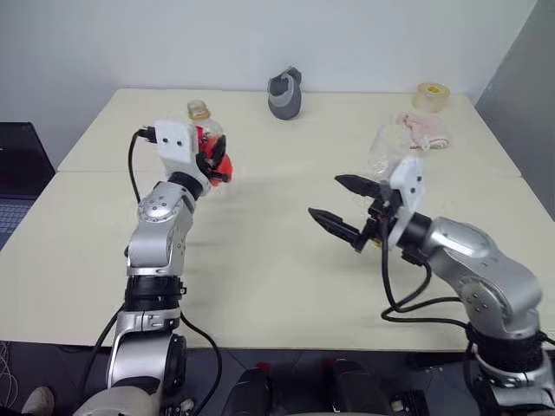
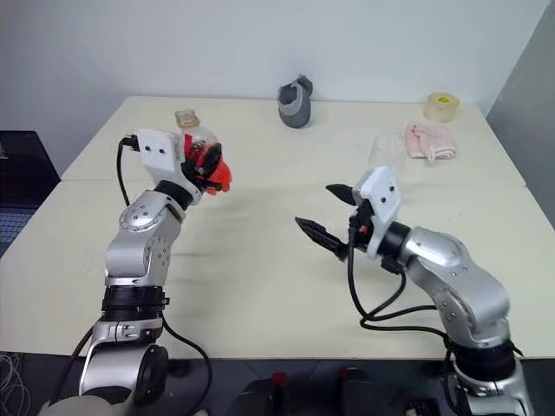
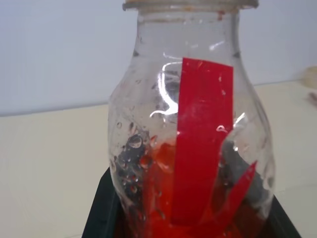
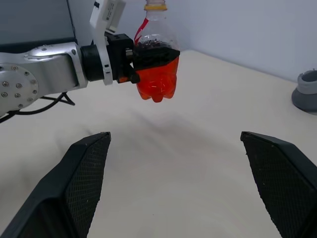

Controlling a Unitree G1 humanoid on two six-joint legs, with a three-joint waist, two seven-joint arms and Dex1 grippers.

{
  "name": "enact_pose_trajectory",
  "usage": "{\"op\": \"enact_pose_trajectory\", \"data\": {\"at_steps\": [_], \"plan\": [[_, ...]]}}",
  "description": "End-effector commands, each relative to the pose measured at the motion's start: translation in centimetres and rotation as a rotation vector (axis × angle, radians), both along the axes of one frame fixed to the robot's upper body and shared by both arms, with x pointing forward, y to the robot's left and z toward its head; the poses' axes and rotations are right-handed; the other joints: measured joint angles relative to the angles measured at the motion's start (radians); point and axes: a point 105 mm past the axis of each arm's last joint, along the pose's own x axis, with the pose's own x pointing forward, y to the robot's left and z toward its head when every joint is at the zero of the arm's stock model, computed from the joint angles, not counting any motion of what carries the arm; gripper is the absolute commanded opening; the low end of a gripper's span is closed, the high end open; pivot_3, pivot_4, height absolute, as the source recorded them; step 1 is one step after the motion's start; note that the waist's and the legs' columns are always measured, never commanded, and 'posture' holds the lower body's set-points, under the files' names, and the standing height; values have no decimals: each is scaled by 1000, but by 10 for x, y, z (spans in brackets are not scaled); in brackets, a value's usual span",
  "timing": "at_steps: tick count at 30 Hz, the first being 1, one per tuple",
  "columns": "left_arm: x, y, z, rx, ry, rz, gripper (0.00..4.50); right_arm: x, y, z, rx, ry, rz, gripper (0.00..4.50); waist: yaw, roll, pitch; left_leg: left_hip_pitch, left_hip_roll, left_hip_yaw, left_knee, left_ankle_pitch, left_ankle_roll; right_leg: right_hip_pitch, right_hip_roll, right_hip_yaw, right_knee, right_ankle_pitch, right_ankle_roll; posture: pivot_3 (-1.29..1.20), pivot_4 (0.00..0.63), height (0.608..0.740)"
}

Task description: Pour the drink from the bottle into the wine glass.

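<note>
The bottle [image 4: 156, 59] is clamped around its middle by the left gripper [image 4: 130, 63] and held upright, clear of the table [image 1: 260, 277], with the drink [image 4: 157, 82] pooled in its base. The right gripper [image 1: 340, 208] is spread fully wide and grasps nothing, its fingers [image 4: 81, 183] hanging above the bare tabletop. The wine glass [image 2: 388, 152] is seen standing beyond it, beside a pink cloth [image 2: 429, 140]

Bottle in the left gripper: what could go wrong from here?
The bottle hangs above the table, clamped around its body by the left gripper, half full of red drink; a slip would likely spill. The wine glass stands beyond the open right gripper, near the pink cloth; a hasty reach could topple it.
</note>
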Motion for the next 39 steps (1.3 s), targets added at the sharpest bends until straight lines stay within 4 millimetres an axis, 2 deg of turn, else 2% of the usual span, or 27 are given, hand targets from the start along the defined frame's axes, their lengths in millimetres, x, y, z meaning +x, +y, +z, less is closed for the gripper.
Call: {"op": "enact_pose_trajectory", "data": {"at_steps": [1, 5, 8, 10, 16, 24, 27, 34, 35, 39], "plan": [[-3, 33, 9, 5, -72, 132, 1420, 2, 10, 12, 28, -64, 25, 4484, 0, 0, 0, 0, 0, 0, 0, 0, 0, 0, 0, 0, 0, 0, 0, 0, 150, 740], [-4, 44, -4, -63, -69, 144, 1420, 4, 16, 13, 35, -77, 33, 4484, 2, 0, 0, -1, 0, -1, 0, 0, 0, -1, -2, 0, 0, 0, 0, 0, 150, 740], [-3, 57, -22, -128, -36, 172, 1420, 5, 16, 11, 14, -83, 40, 4484, 4, -1, 0, -1, -1, -2, 1, 0, 0, -1, -3, -1, 0, 0, 0, 0, 150, 740], [-2, 58, -32, -128, -20, 166, 1420, 6, 15, 11, 9, -87, 37, 4484, 4, -1, 0, -1, -1, -1, 1, 0, 0, -1, -3, -1, 0, 0, 0, 0, 150, 740], [5, 57, -60, -110, 43, 148, 1420, 9, 12, 13, 3, -93, 20, 4484, 3, -1, -1, -1, -2, -1, 1, 0, 0, -1, -3, -1, 0, 0, 0, 0, 150, 740], [12, 36, -69, -36, 55, 58, 1420, 8, 10, 12, 3, -95, -4, 4484, 4, -1, -1, -1, -2, -2, 1, 0, 0, 0, -3, -1, 1, 0, 0, 0, 150, 740], [11, 36, -68, -26, 47, 53, 2190, 7, 9, 11, 2, -95, -7, 4500, 4, -1, -1, -1, -2, -2, 1, 0, 0, 0, -4, -1, 1, 0, 0, 0, 150, 740], [7, 41, -69, -20, 43, 61, 4362, 5, 7, 9, -7, -98, -10, 4500, 2, -1, -1, 0, -2, -2, 1, 0, 0, 0, -3, -1, 1, 0, 0, 0, 150, 740], [6, 42, -69, -20, 43, 61, 4476, 5, 7, 8, -9, -98, -9, 4500, 2, -1, -1, 0, -2, -2, 1, 0, 0, 0, -3, -1, 1, 0, 0, 0, 150, 740], [0, 47, -68, -21, 40, 73, 4476, 4, 6, 9, -10, -99, -4, 4500, 1, -1, -1, 0, -2, -1, 1, 0, 0, -1, -3, -1, 1, 0, 0, 0, 150, 740]]}}
